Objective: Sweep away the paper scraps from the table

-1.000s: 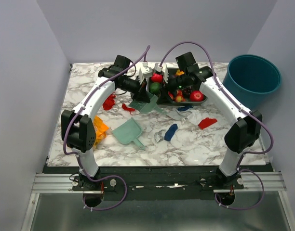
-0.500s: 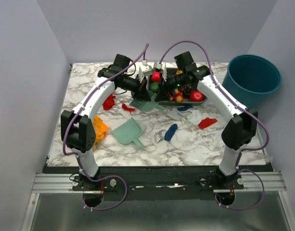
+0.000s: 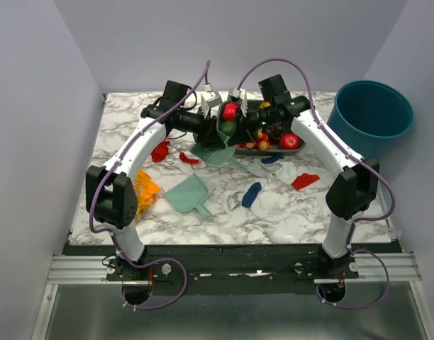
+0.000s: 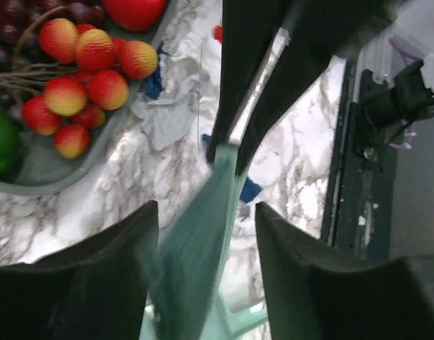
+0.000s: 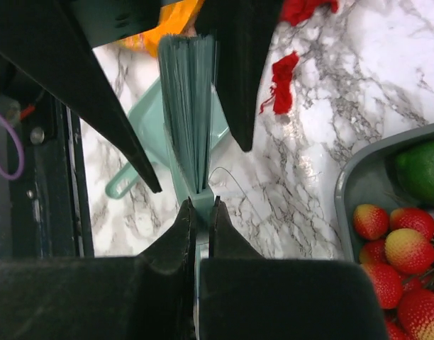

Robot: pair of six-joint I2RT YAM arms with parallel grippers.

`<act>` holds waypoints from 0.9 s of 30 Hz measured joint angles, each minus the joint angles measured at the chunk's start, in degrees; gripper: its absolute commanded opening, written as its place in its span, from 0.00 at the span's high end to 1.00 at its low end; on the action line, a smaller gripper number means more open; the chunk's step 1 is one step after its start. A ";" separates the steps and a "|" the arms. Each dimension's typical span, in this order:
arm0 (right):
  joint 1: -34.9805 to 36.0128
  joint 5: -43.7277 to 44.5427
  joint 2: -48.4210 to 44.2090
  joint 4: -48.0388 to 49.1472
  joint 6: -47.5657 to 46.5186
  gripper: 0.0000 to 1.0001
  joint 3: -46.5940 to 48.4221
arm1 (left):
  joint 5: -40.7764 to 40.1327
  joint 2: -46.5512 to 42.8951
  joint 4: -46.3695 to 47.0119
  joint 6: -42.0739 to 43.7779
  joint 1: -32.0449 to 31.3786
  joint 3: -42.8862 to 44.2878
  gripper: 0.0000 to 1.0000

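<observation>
A teal brush (image 5: pixel 188 106) hangs above the table (image 3: pixel 125 142) near the fruit tray. My right gripper (image 5: pixel 201 205) is shut on the side of the brush's head. My left gripper (image 4: pixel 206 209) is open, its fingers standing on either side of the brush (image 4: pixel 196 262) with a gap on the right side. Paper scraps lie on the marble: red ones (image 3: pixel 160 150) (image 3: pixel 305 180), a blue one (image 3: pixel 252 193) and a white-grey one (image 3: pixel 259 168). The teal dustpan (image 3: pixel 191 195) lies flat in front of the left arm.
A grey tray of fruit (image 3: pixel 270 134) sits at the back middle, right under both wrists. A teal bin (image 3: pixel 373 113) stands off the table's right rear corner. An orange snack bag (image 3: pixel 146 191) lies by the left arm.
My right gripper has shut on the side of the brush's head. My left gripper, shut on the brush before, has opened. The left arm has shifted slightly left.
</observation>
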 measured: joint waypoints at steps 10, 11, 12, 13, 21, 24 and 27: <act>-13.31 -2.73 -0.76 18.84 34.71 0.99 -0.50 | -5.77 -8.81 47.58 -44.41 11.21 -19.41 0.20; -13.66 -2.69 -0.79 20.65 37.90 1.00 -0.15 | -6.49 -8.61 50.64 -47.63 11.37 -19.82 0.20; -13.62 -2.71 -0.76 22.47 40.79 1.00 0.15 | -6.80 -8.41 52.76 -50.16 11.19 -19.93 0.20; -13.25 -2.73 -0.79 24.09 43.19 0.99 0.50 | -6.97 -8.02 55.36 -52.72 10.54 -19.89 0.19; -10.62 -3.65 -1.49 31.06 52.00 0.99 0.59 | -7.41 -4.81 61.86 -59.41 6.01 -15.82 0.32; -10.78 -3.65 -2.16 31.65 52.78 0.99 -0.20 | -7.43 -3.74 63.06 -60.46 6.14 -15.28 0.51; -10.80 -3.61 -2.47 32.20 52.83 0.96 -0.81 | -6.88 -2.91 64.17 -61.40 6.27 -15.28 0.74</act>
